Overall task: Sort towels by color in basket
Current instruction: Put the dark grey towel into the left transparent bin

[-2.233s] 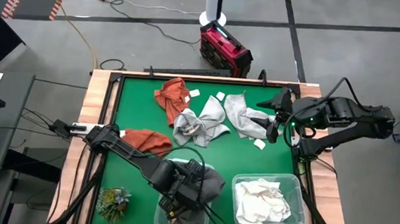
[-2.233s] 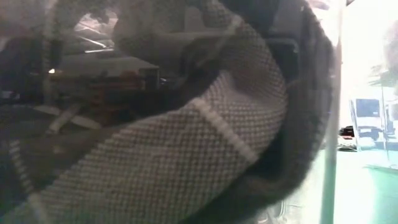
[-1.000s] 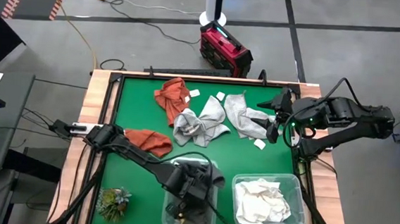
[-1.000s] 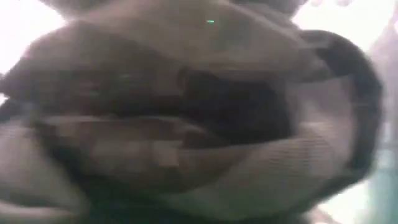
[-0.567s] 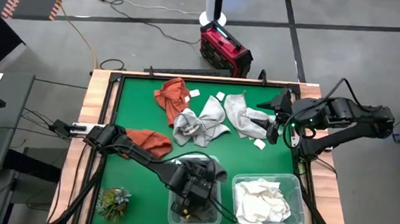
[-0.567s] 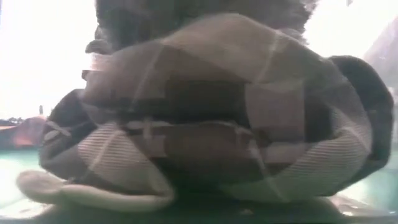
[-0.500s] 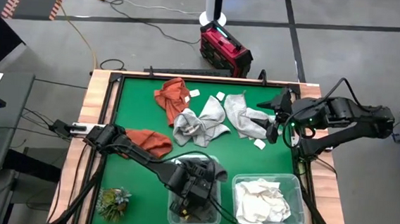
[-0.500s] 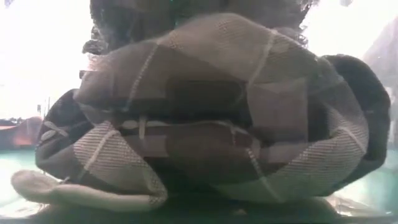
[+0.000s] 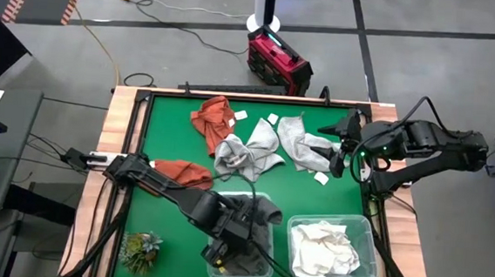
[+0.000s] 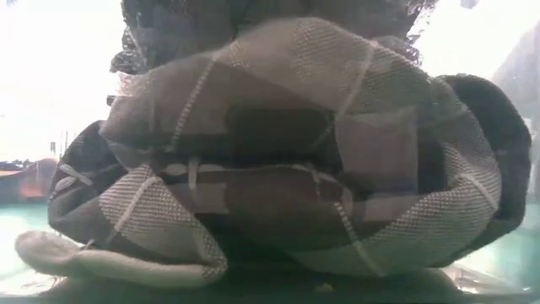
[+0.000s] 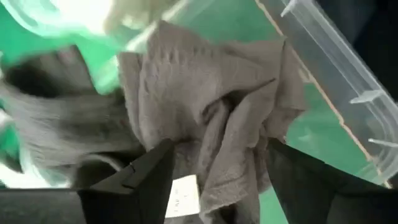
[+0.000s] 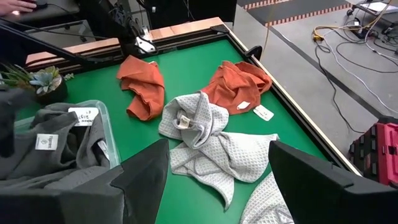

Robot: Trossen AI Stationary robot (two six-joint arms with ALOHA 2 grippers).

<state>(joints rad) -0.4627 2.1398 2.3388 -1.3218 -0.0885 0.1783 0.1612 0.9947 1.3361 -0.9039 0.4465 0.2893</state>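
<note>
Towels fill the scene. Left gripper hangs over the clear bin, jaws spread, dark grey towel lying loose between and beneath them, unheld. Right gripper waits wide open and empty, light grey towels just ahead, orange towels beyond.

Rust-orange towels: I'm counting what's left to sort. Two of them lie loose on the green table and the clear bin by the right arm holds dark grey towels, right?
Not quite. Two rust-orange towels do lie loose on the table, but the bin by the right arm holds white towels. The dark grey towels are in the other bin, under the left gripper. The high view shows this.
</note>
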